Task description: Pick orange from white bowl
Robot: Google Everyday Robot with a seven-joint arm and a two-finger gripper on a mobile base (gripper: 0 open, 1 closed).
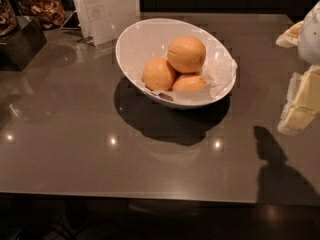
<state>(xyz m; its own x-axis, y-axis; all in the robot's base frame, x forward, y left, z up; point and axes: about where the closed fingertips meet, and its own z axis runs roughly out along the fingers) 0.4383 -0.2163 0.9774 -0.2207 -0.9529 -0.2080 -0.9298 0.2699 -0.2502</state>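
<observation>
The white bowl (135, 46) stands at the middle back of the grey table, lined with white paper. The orange (186, 54), the biggest one, lies on top of two smaller oranges (158, 74) (189, 83) inside the bowl. My gripper (300, 101) shows at the right edge of the camera view as pale white and yellowish parts, held above the table. It is to the right of the bowl, well apart from it, and touches nothing.
A clear sign holder (107, 11) stands just behind the bowl to the left. Jars of dried food (45, 6) and a dark block (20, 41) sit at the back left. The table's front edge (150, 198) runs across the bottom. The gripper's shadow (275, 169) falls at front right.
</observation>
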